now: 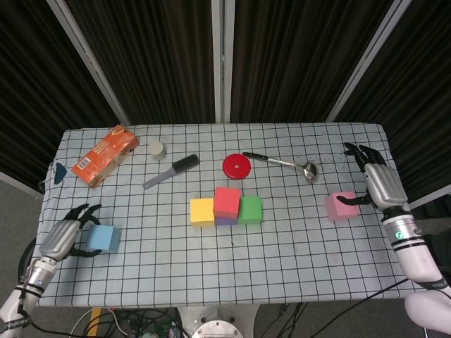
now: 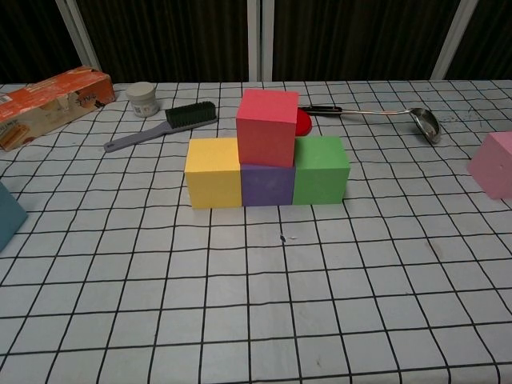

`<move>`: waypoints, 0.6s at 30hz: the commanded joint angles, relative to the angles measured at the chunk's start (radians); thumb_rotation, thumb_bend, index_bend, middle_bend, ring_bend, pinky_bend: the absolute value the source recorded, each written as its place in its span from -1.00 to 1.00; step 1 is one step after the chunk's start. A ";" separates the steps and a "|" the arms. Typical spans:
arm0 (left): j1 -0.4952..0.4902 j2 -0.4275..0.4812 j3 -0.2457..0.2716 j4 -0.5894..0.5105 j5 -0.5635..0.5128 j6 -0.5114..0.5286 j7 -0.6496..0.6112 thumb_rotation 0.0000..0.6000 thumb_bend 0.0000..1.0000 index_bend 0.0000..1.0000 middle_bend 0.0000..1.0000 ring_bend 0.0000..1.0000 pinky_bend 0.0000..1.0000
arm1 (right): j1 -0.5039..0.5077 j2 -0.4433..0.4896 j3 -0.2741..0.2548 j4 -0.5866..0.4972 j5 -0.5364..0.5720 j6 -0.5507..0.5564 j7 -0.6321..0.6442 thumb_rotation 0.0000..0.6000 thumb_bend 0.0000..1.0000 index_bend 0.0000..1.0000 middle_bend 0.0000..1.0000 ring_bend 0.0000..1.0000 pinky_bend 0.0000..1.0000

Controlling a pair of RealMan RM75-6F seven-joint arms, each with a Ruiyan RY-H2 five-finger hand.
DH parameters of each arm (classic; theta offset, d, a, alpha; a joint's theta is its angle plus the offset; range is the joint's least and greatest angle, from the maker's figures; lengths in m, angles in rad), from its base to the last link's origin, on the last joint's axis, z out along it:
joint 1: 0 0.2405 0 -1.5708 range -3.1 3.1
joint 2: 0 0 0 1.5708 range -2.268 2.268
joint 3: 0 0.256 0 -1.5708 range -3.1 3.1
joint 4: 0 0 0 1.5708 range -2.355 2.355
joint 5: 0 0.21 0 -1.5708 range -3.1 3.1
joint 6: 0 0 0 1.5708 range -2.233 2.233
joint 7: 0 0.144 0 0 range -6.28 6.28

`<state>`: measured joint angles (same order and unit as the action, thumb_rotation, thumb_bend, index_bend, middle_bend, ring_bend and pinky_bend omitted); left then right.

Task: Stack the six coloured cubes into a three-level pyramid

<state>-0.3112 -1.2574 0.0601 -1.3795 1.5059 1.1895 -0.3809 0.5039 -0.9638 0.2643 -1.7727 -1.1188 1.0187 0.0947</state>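
Note:
A yellow cube (image 2: pixel 213 172), a purple cube (image 2: pixel 268 186) and a green cube (image 2: pixel 320 170) stand in a row at mid-table. On top sits a red cube (image 2: pixel 266 126), mostly over the purple one. In the head view the row shows as yellow cube (image 1: pixel 202 211), red cube (image 1: pixel 227 201) and green cube (image 1: pixel 250 209). The blue cube (image 1: pixel 103 239) lies at the front left. My left hand (image 1: pixel 63 238) is just left of it, fingers spread around its left side. A pink cube (image 1: pixel 340 205) lies at the right. My right hand (image 1: pixel 378 184) is beside it, thumb over its top, other fingers spread.
At the back lie an orange carton (image 1: pixel 104 155), a small white jar (image 1: pixel 156 148), a brush (image 1: pixel 171 171), a red disc (image 1: pixel 237 166) and a metal ladle (image 1: pixel 285 163). Both hands are close to the table's side edges.

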 commanded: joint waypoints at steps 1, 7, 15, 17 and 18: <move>0.002 0.004 -0.006 -0.007 0.004 0.011 0.003 1.00 -0.82 -0.77 -0.24 -0.88 -0.84 | 0.001 0.000 0.000 -0.001 0.000 0.000 -0.001 1.00 -0.97 -1.00 -0.65 -1.00 -1.00; -0.006 0.031 -0.043 -0.053 -0.015 0.026 0.037 1.00 -0.82 -0.74 -0.21 -0.85 -0.83 | 0.018 -0.011 -0.007 -0.015 -0.006 -0.018 -0.028 1.00 -0.97 -1.00 -0.64 -1.00 -1.00; -0.019 0.087 -0.094 -0.141 -0.093 -0.001 0.061 1.00 -0.82 -0.74 -0.21 -0.84 -0.83 | 0.081 -0.041 0.002 -0.074 0.009 -0.065 -0.092 1.00 -0.99 -1.00 -0.65 -1.00 -1.00; -0.013 0.089 -0.093 -0.141 -0.100 -0.004 0.052 1.00 -0.82 -0.74 -0.21 -0.84 -0.83 | 0.101 -0.041 0.010 -0.096 0.022 -0.080 -0.106 1.00 -1.00 -1.00 -0.66 -1.00 -1.00; -0.009 0.091 -0.092 -0.138 -0.103 -0.006 0.047 1.00 -0.82 -0.74 -0.21 -0.84 -0.83 | 0.115 -0.040 0.015 -0.114 0.035 -0.094 -0.115 1.00 -1.00 -1.00 -0.66 -1.00 -1.00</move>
<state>-0.3240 -1.1689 -0.0319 -1.5191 1.4060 1.1861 -0.3294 0.6006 -1.0032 0.2707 -1.8661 -1.0997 0.9416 -0.0062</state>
